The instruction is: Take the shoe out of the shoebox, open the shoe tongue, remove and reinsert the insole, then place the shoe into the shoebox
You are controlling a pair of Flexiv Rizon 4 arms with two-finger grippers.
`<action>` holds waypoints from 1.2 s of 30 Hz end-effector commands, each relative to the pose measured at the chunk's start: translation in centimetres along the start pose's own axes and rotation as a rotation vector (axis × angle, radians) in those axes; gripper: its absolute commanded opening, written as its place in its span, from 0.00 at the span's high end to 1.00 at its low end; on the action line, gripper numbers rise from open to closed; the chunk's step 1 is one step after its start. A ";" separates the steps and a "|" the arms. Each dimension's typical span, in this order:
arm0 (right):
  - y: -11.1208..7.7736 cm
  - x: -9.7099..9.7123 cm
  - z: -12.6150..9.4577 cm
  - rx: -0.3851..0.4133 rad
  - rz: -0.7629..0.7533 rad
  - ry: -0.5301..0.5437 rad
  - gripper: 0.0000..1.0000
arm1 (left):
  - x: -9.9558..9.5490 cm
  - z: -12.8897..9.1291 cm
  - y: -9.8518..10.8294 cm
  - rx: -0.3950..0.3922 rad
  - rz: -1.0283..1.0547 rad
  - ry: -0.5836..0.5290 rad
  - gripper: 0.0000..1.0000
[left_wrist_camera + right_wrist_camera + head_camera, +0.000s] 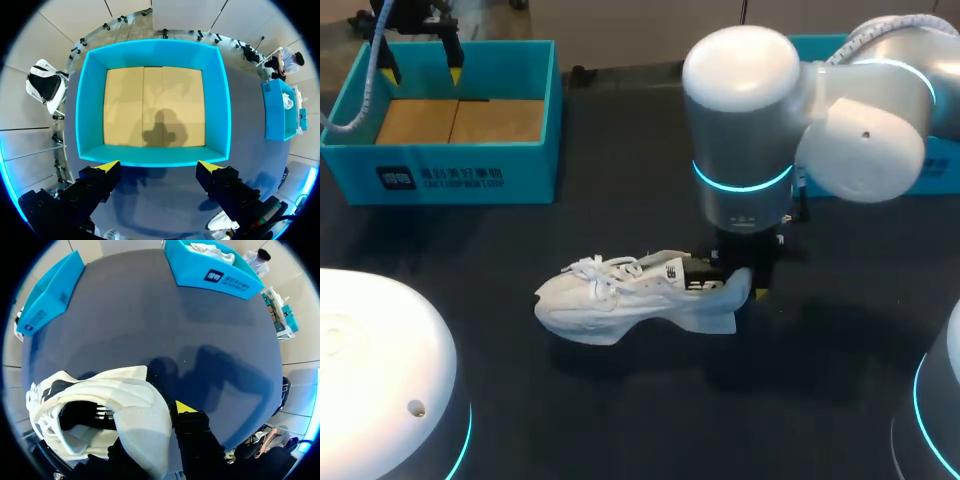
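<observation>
Right claw (745,278) is pinching the back of the shoe (620,300), at the heel. In the right wrist view one yellow tip sits just outside the heel, and the other is hidden behind the white cloth. The shoe is out of its box, so I think the step now is lowering it to the desk. To open the tongue after that, the heel needs to be held steady while the other claw comes over and pulls the tongue up from under the laces.

The shoe is white, with a thick sole, loose white laces and a dark mark near the heel. It hangs with its toe to the left, above the middle of the dark desk (620,410).

Left claw (420,72) hangs spread wide and empty over the blue shoebox (535,150), upper left. Another blue box (942,165) peeks out upper right.
</observation>
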State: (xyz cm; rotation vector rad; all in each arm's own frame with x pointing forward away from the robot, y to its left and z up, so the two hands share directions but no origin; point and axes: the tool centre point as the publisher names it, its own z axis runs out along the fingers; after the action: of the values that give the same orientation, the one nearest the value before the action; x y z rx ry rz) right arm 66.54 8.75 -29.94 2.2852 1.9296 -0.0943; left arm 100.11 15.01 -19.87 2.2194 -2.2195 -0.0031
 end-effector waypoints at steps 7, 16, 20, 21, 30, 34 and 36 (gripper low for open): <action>-0.6 4.3 2.5 0.009 -0.093 0.007 1.00 | 0.0 0.0 0.1 0.001 0.000 0.000 0.00; -1.4 5.5 4.0 -0.010 -0.095 0.008 1.00 | 0.0 0.0 0.1 0.001 0.000 0.000 0.00; -1.8 5.7 4.4 -0.013 -0.101 0.002 1.00 | 0.0 0.0 0.1 0.001 0.000 0.000 0.00; -1.9 5.7 4.5 -0.014 -0.104 0.003 1.00 | 0.0 0.0 0.1 0.001 0.000 0.000 0.00; -2.4 5.4 5.3 0.000 -0.093 0.015 1.00 | 0.0 0.0 0.1 0.001 0.000 0.000 0.00; -2.4 5.3 5.7 -0.007 -0.098 0.004 1.00 | 0.0 0.0 0.1 0.001 0.000 0.000 0.00; -2.3 5.2 5.9 -0.005 -0.101 -0.006 1.00 | 0.0 0.0 0.1 0.001 0.000 0.000 0.00</action>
State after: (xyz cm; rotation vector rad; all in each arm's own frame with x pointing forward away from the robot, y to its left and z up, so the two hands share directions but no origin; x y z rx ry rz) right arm 65.48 13.24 -36.43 2.1834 2.0399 -0.1031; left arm 100.11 15.01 -19.87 2.2192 -2.2197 -0.0032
